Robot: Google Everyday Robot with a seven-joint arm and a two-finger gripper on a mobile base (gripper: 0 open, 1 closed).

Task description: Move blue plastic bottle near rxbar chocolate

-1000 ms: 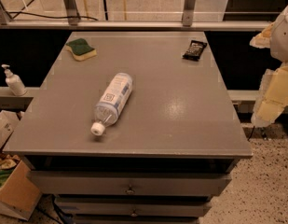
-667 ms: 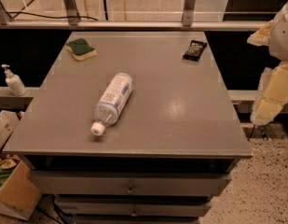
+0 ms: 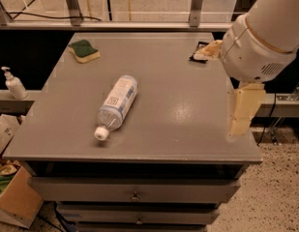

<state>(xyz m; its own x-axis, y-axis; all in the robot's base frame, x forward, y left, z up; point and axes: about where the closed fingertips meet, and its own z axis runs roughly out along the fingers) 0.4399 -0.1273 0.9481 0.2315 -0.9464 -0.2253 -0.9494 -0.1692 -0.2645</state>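
The blue plastic bottle (image 3: 116, 105) lies on its side near the middle-left of the grey table (image 3: 178, 124), white cap pointing toward the front edge. The rxbar chocolate (image 3: 198, 53), a small black wrapper, lies at the back right of the table, partly hidden behind a beige part of my arm. My gripper (image 3: 243, 111) hangs over the table's right edge, below the large white arm housing (image 3: 265, 33). It is well to the right of the bottle and holds nothing that I can see.
A green-and-yellow sponge (image 3: 84, 50) lies at the back left of the table. A white pump dispenser (image 3: 14, 84) stands on a ledge to the left. A cardboard box (image 3: 13, 202) sits on the floor at the lower left. Drawers are below the tabletop.
My arm has swung in from the right edge, now looming over the table's right side and covering part of the rxbar. The bottle, sponge and rxbar have not moved.
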